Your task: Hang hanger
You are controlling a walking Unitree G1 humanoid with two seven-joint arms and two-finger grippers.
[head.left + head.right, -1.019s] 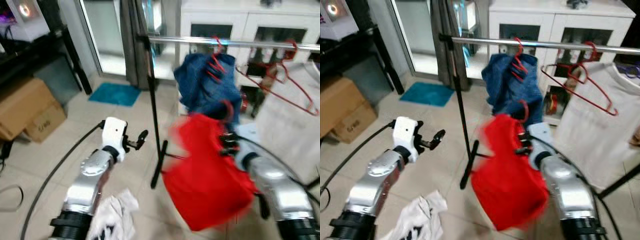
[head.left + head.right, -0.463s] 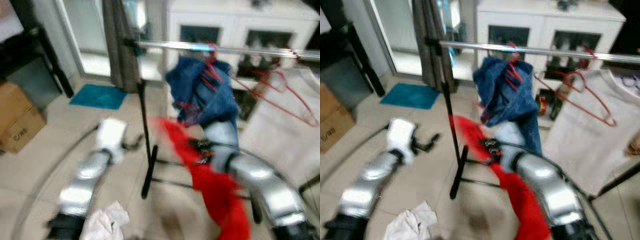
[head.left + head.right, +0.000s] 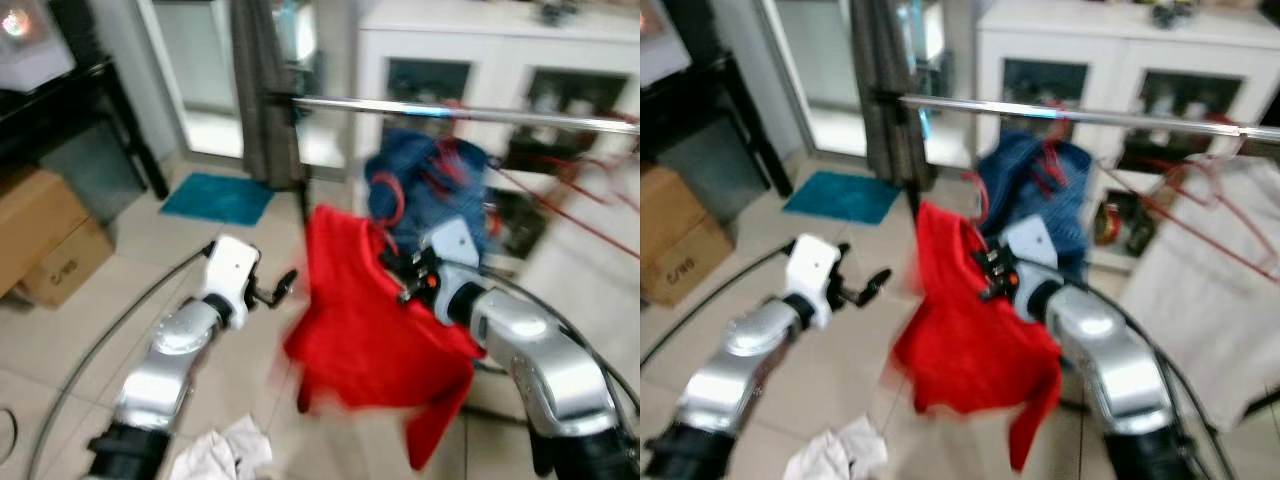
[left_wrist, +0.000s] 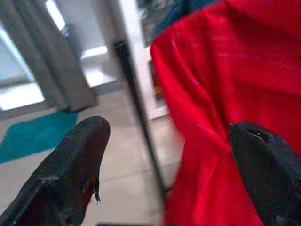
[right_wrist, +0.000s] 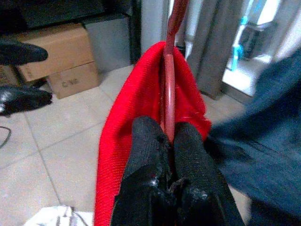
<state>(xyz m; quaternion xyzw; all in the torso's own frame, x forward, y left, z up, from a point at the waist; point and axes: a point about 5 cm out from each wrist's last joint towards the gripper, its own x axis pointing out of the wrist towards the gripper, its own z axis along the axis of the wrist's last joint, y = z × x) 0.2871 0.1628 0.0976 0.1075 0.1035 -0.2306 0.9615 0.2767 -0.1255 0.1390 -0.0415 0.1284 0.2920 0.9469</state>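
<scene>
The right gripper pinches the red hanger carrying a red shirt below the rail (blurred, apparently unhooked), while the left gripper hovers open nearby.

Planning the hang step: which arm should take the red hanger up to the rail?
Right. The right gripper is shut on the red hanger carrying the red garment, just below the rail. The left gripper is open, lower, beside the garment.

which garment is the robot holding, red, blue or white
The red garment: the right gripper pinches its red hanger. The blue garment hangs on the rail.
</scene>
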